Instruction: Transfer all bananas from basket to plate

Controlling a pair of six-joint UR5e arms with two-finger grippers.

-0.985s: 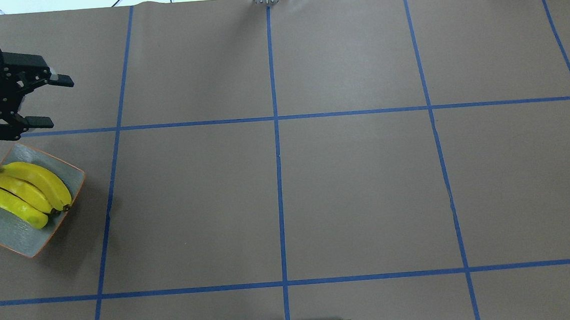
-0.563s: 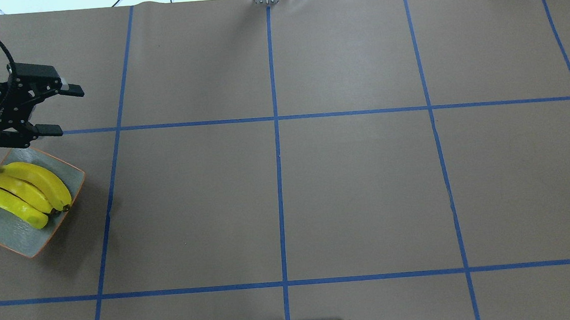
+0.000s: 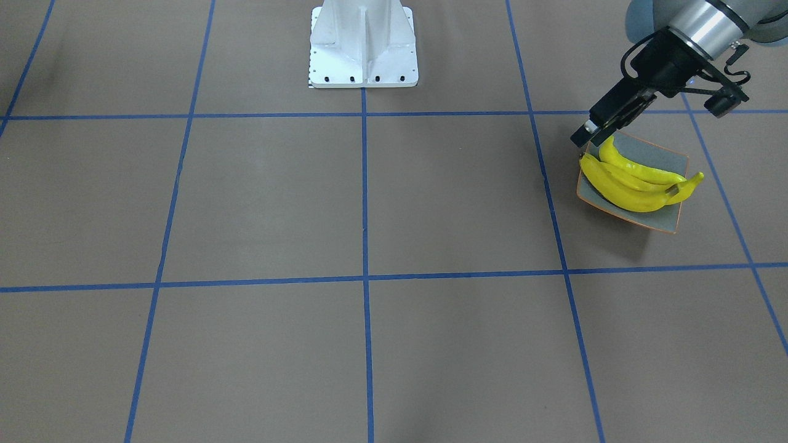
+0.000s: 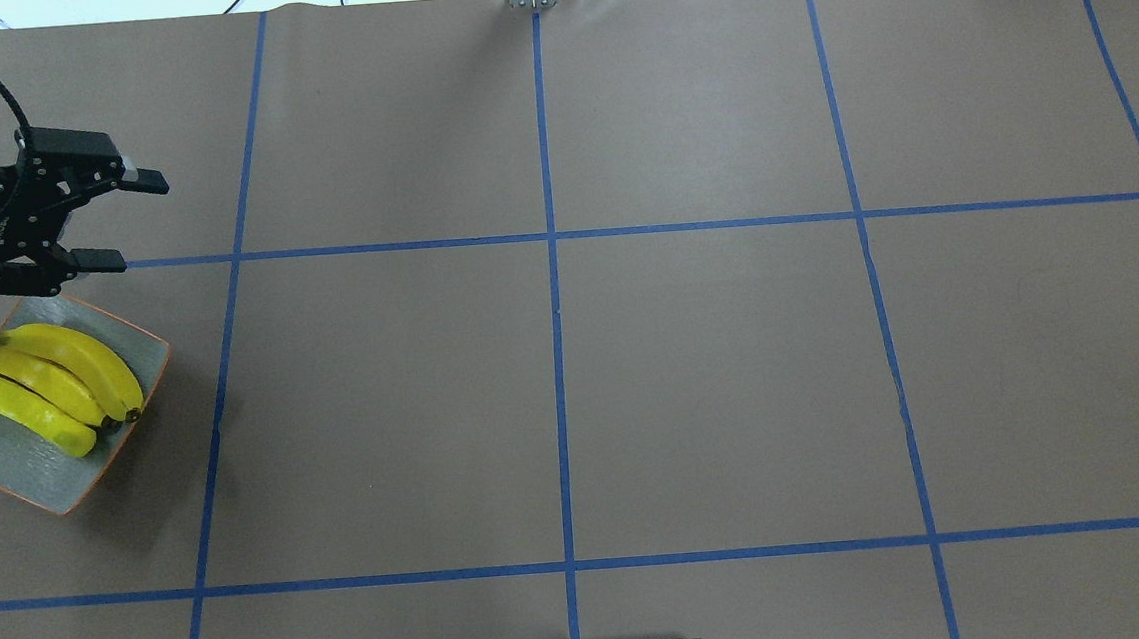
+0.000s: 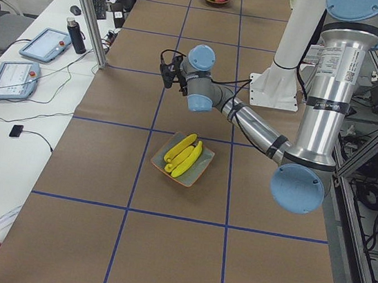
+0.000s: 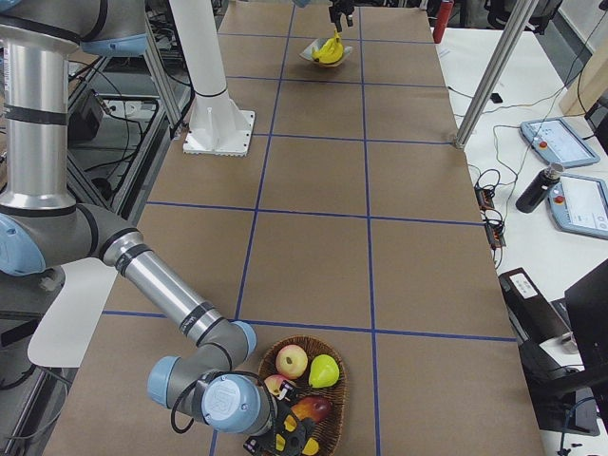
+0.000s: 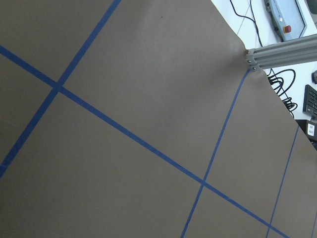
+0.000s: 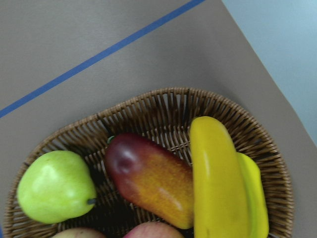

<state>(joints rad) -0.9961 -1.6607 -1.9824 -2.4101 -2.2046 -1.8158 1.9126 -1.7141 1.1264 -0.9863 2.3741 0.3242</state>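
Three bananas (image 4: 43,381) lie side by side on plate (image 4: 9,477), left end. Left gripper (image 4: 134,220): fingers apart, empty, hovering off plate's far edge, probably to keep it clear. Right gripper (image 6: 283,439) over basket (image 8: 163,105), right end, lined up on fourth banana (image 8: 215,183); fingers open.

Three bananas (image 4: 43,381) lie side by side on the plate (image 4: 14,469) — left end effector (image 4: 134,220) just beyond its far edge; basket (image 6: 334,404), holding another banana (image 8: 218,183), far to the plate's right.
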